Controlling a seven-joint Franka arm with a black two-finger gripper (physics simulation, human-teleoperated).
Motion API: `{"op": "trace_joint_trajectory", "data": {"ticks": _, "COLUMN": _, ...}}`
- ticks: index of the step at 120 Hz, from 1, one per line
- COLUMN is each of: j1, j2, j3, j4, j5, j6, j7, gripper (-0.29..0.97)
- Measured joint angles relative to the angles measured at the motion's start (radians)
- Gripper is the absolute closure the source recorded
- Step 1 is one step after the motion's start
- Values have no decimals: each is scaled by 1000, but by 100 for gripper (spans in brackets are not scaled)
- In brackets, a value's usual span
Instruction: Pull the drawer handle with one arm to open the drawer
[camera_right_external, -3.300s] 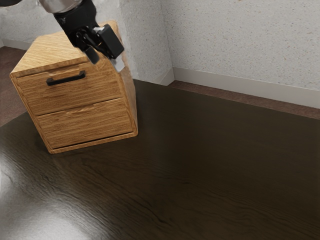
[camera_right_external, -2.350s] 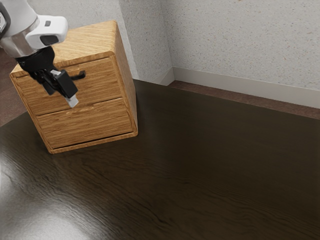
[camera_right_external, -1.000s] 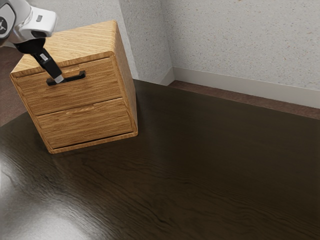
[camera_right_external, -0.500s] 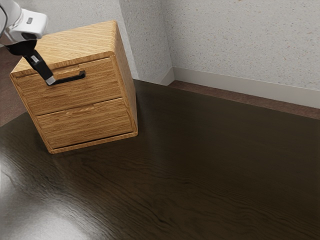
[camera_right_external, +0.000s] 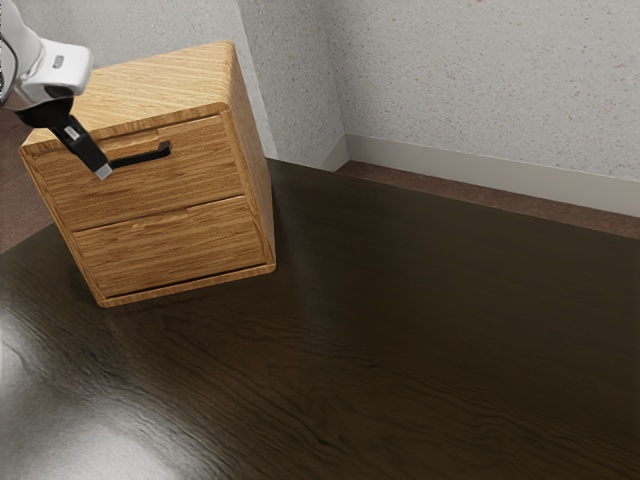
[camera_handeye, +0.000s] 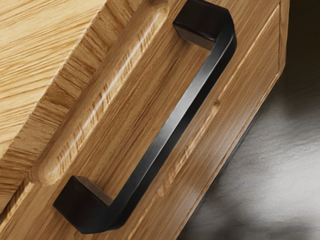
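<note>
Since half a second ago the gripper (camera_right_external: 102, 170) has dropped slightly, its jaws now at one end of the drawer handle (camera_right_external: 140, 155) (apart or together, I cannot tell). With the top drawer (camera_right_external: 150, 185) seemingly flush, hook squarely behind the bar, then pull straight outward.
</note>
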Motion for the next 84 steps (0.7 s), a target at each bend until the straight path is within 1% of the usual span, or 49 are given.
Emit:
{"op": "trace_joint_trajectory", "data": {"ticks": 28, "j1": 54, "j2": 0, "j3": -50, "j4": -18, "j5": -16, "j6": 32, "j7": 3, "gripper": 0}}
{"op": "trace_joint_trajectory", "data": {"ticks": 40, "j1": 62, "j2": 1, "j3": -65, "j4": -21, "j5": -19, "j6": 41, "j7": 3, "gripper": 0}}
{"op": "trace_joint_trajectory", "data": {"ticks": 63, "j1": 37, "j2": 2, "j3": -70, "j4": -26, "j5": -17, "j6": 48, "j7": 13, "gripper": 0}}
{"op": "trace_joint_trajectory", "data": {"ticks": 84, "j1": -9, "j2": 23, "j3": -69, "j4": -21, "j5": -20, "j6": 61, "j7": 46, "gripper": 0}}
